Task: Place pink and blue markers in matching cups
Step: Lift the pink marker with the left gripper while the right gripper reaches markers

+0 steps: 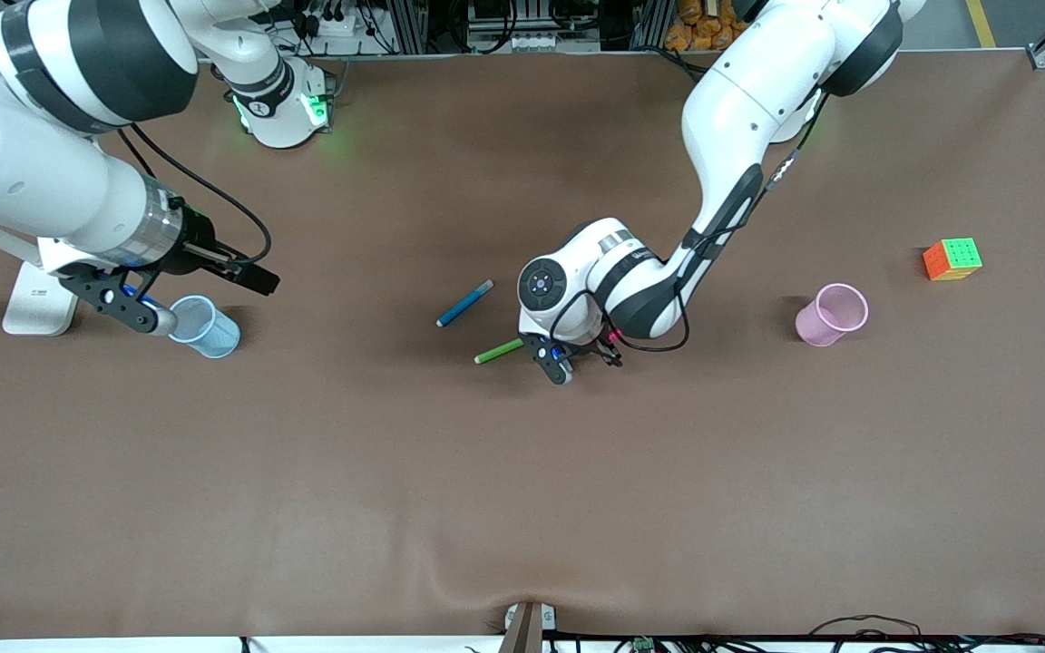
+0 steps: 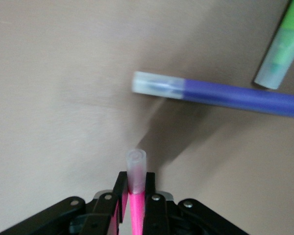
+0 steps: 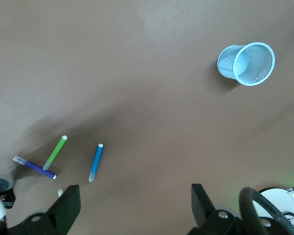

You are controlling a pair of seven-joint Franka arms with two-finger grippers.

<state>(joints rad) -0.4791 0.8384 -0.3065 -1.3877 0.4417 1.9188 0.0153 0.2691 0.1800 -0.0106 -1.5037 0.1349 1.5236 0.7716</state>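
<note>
Left gripper (image 2: 135, 205): clamped on pink marker (image 2: 135, 183) near its cap; marker may pivot or slip when raised. Right gripper (image 3: 132, 200): fully open, empty, high above table.

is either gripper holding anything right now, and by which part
The left gripper is shut on the pink marker, fingers pinching it just below its pale cap. The right gripper is open and holds nothing.
</note>
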